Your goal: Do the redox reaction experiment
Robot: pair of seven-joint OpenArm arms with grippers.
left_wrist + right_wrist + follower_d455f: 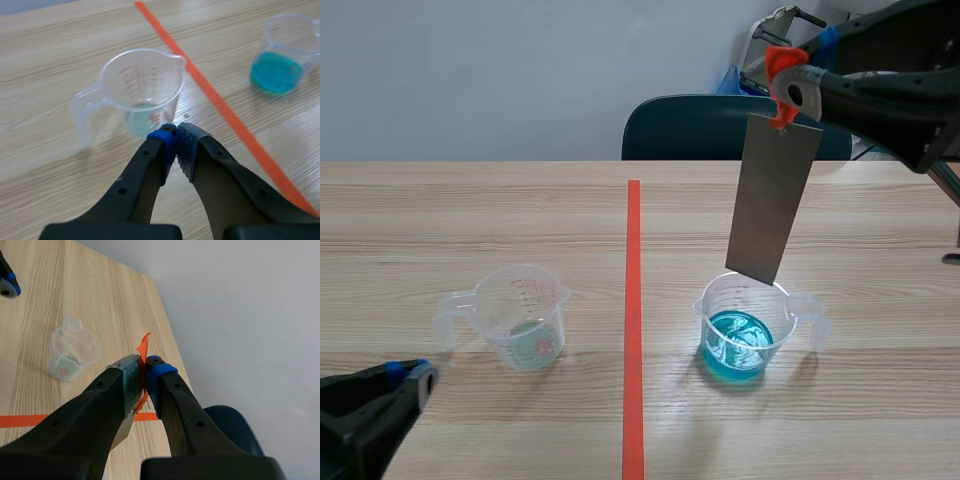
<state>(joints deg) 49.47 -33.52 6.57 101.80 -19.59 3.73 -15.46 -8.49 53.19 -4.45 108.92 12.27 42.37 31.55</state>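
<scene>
Though apart, two beakers (525, 322) (738, 335), one metal strip (772, 200)

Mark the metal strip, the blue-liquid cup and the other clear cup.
metal strip (772, 200): scene view, middle of its flat face.
blue-liquid cup (286, 37): left wrist view, wall above the liquid.
clear cup (145, 92): left wrist view, wall by red markings.

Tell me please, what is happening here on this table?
The right gripper is shut on the top end of a grey metal strip, where it carries an orange tab. The strip hangs over the cup of blue liquid, with its lower end near the rim and not yet in the liquid. The left gripper is shut on nothing, low beside the other cup, which holds a little pale liquid.
</scene>
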